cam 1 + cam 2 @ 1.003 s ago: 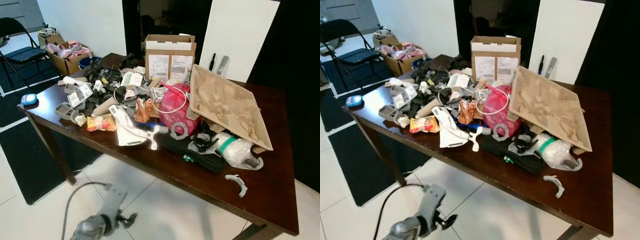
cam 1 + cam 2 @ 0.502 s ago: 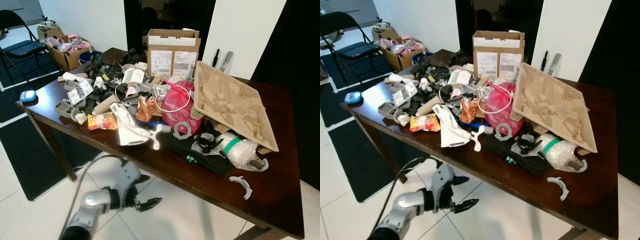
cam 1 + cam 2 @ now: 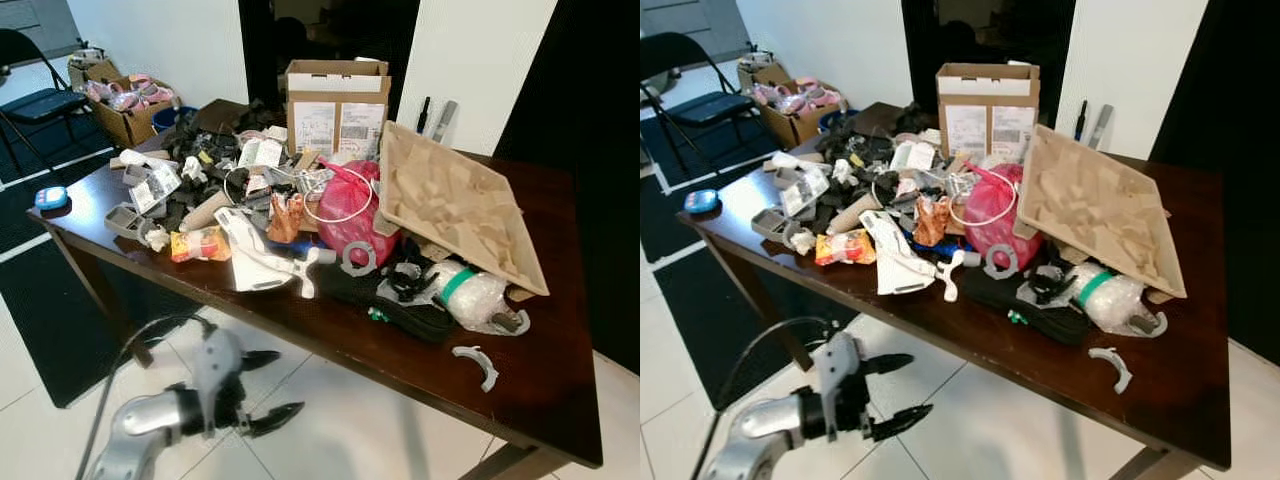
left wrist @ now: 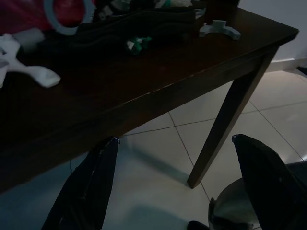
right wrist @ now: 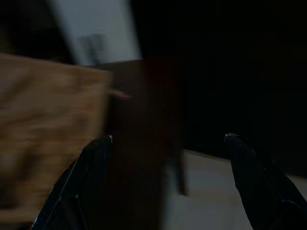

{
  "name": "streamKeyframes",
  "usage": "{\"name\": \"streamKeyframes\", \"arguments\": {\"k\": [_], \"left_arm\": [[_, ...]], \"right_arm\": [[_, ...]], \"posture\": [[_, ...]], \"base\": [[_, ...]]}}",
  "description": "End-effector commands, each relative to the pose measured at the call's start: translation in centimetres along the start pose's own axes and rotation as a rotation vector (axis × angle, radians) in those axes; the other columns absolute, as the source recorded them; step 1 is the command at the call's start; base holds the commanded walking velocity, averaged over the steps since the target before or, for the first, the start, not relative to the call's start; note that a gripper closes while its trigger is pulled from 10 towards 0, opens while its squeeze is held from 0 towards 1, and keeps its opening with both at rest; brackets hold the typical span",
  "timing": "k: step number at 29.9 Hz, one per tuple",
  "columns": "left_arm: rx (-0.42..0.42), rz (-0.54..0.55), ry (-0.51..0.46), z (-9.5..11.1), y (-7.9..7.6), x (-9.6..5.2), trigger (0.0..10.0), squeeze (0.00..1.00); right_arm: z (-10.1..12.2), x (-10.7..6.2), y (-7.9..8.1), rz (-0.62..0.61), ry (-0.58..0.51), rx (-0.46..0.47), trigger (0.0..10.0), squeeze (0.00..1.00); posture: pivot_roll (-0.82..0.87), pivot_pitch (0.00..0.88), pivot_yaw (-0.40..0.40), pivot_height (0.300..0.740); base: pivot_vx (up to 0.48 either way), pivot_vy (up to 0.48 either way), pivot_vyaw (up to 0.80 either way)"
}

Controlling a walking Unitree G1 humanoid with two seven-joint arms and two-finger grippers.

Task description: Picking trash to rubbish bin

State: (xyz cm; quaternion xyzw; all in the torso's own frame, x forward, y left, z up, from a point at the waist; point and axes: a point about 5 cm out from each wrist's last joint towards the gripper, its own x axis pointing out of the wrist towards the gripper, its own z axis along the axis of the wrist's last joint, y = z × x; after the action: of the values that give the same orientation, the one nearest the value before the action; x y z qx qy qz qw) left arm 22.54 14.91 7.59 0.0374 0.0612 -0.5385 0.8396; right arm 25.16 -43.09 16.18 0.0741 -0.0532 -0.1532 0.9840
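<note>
A dark wooden table (image 3: 560, 400) stands across the scene on a pale tiled floor (image 3: 350, 420), heaped with trash. At the middle of the heap lies a red plastic bag (image 3: 350, 215); just right of it a brown moulded cardboard tray (image 3: 455, 205) leans tilted, and at the far edge stands an open cardboard box (image 3: 337, 100). Near the front edge lie a white plastic piece (image 3: 262, 262), an orange snack wrapper (image 3: 198, 243), a black pouch (image 3: 390, 300) and a clear bubble-wrap bundle (image 3: 472, 295). A small grey curved clip (image 3: 474, 362) lies apart on the bare wood at the right. A blue gadget (image 3: 50, 197) sits at the table's left corner. Far left on the floor are a folding chair (image 3: 35, 100) and a box of pink items (image 3: 125, 100). The left gripper (image 3: 262, 388) hangs low at the near left, below the table's edge and over the tiles, its two black fingers (image 4: 88, 184) spread apart with nothing between them. The right gripper (image 5: 168, 182) appears in its blurred, dark wrist view with fingers spread wide and empty, facing the brown tray and the dark table.
</note>
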Motion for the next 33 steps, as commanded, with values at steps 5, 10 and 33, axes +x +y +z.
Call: {"name": "streamKeyframes", "arguments": {"k": [5, 10, 33], "left_arm": [[-0.025, 0.024, 0.035, -0.5, 0.4, -0.1, 10.0, 0.00], [-0.038, 0.033, 0.026, 0.2, 0.5, -0.2, 10.0, 0.00], [-0.059, 0.032, 0.026, 0.5, 0.5, -0.5, 10.0, 0.00]], "right_arm": [[0.8, 1.4, 4.4, 0.379, -0.024, 0.028, 10.0, 0.00], [2.2, 0.4, 4.9, 0.660, -0.020, 0.022, 10.0, 0.00], [-1.4, -2.5, 8.2, 1.059, 0.302, -0.062, 10.0, 0.00]], "posture": [[0.04, 0.080, -0.006, 0.740], [0.04, 0.076, 0.000, 0.740], [0.03, 0.082, 0.003, 0.740]], "base": [[0.000, 0.000, 0.00], [0.000, 0.000, 0.00], [0.000, 0.000, 0.00]]}}
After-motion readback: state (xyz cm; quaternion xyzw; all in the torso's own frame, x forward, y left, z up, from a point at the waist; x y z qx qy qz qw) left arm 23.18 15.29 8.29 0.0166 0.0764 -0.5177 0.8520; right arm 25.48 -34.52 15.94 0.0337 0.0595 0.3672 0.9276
